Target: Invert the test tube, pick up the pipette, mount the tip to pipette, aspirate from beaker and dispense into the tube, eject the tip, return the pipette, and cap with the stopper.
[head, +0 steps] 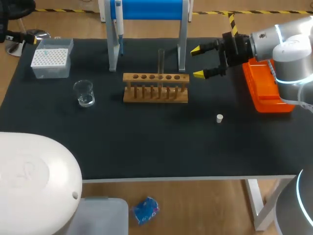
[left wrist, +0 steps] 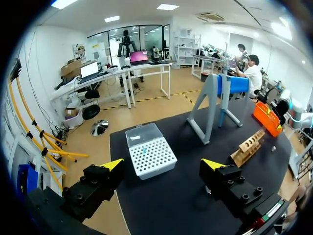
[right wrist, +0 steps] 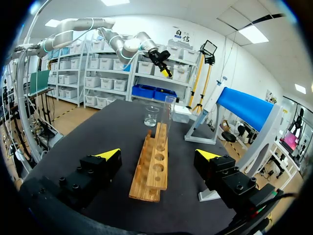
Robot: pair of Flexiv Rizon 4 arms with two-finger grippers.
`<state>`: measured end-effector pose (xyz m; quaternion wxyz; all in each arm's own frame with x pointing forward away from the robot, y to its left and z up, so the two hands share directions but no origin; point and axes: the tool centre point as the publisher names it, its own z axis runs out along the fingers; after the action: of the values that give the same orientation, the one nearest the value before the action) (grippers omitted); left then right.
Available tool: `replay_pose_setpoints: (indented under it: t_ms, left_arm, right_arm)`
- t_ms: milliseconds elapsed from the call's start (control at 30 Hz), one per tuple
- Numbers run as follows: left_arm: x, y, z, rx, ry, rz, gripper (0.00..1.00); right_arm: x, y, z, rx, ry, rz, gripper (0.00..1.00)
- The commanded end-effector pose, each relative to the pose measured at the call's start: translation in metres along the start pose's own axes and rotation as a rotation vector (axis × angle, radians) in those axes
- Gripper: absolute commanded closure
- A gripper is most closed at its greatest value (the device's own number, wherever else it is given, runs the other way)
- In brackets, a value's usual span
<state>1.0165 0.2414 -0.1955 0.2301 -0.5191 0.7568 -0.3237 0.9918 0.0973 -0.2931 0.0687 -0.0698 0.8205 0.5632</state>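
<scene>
A clear test tube stands upright in a middle hole of the wooden rack. My right gripper hovers open just right of the rack, level with the tube. In the right wrist view the rack runs lengthwise ahead of the open right gripper, with the tube and the beaker beyond. The pipette hangs on the blue stand. The tip box sits far left, and the white stopper lies at the right front. My left gripper is open high up, left of the tip box.
An orange tray lies along the right edge under my right arm. The beaker stands left of the rack. The white housing of my left arm covers the near left corner.
</scene>
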Motion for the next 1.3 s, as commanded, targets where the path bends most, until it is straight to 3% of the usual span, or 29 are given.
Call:
replay_pose_setpoints:
  t_ms: [33,200,500,867,1300]
  left_arm:
    - [0.0,0.0,0.0,-0.002,0.001,-0.001,0.0]
    - [0.0,0.0,0.0,-0.002,0.001,-0.001,0.0]
    - [-0.006,0.013,0.065,-0.038,-0.031,-0.057,0.0]
    - [-0.01,0.031,0.122,-0.071,-0.107,-0.136,0.0]
    - [-0.018,0.049,0.167,-0.075,-0.145,-0.186,0.0]
  right_arm:
    - [0.0,0.0,0.0,0.002,0.001,-0.001,0.0]
    - [0.0,0.0,0.0,0.002,0.001,-0.001,0.0]
    - [0.0,0.0,0.0,0.002,0.001,-0.001,0.0]
    - [0.0,0.0,0.0,0.002,0.001,-0.001,0.0]
    - [0.0,0.0,0.0,0.002,0.001,-0.001,0.0]
